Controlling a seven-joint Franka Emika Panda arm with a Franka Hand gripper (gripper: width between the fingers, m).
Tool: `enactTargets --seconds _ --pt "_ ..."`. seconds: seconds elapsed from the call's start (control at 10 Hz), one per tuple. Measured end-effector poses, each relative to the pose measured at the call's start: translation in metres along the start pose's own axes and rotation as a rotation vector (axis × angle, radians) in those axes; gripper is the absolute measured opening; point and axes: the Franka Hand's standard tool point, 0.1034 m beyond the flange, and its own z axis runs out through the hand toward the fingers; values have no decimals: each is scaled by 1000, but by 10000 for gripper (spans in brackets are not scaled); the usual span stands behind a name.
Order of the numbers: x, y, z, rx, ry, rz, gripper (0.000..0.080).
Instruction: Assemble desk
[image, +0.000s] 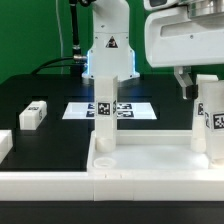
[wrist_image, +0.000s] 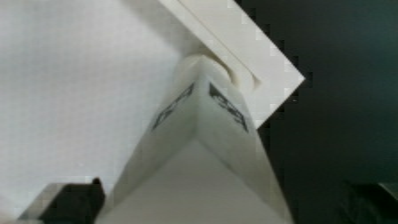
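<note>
The white desk top (image: 150, 158), a tray with a raised rim, lies in the foreground. One tagged white leg (image: 104, 112) stands upright in its far corner on the exterior view's left. My gripper (image: 204, 90) is open around a second tagged leg (image: 211, 120), standing upright at the far corner on the exterior view's right. In the wrist view this leg (wrist_image: 205, 150) runs between my dark fingers (wrist_image: 71, 203) down to the top's corner (wrist_image: 240, 50), its end at the corner socket. Whether it is seated there is hidden.
A loose leg (image: 32, 115) lies on the black table at the exterior view's left, another white part (image: 5, 146) at the edge. The marker board (image: 135, 108) lies behind the top, before the robot base (image: 108, 55). A long white rail (image: 110, 188) runs along the front.
</note>
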Motion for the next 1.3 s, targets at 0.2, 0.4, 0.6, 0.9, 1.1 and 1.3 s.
enactTargets --seconds 0.2,0.4,0.6,0.9,1.1,1.3 --pt "3 -1 -3 -27 20 -313 649" --pt "4 -2 -3 -33 24 -346 649" --pt "5 -1 -3 -31 25 -286 388" --pt "4 -1 -2 -30 27 -67 253" --pt "3 -5 0 -29 32 113 18" --pt "4 -4 1 -27 35 232 6"
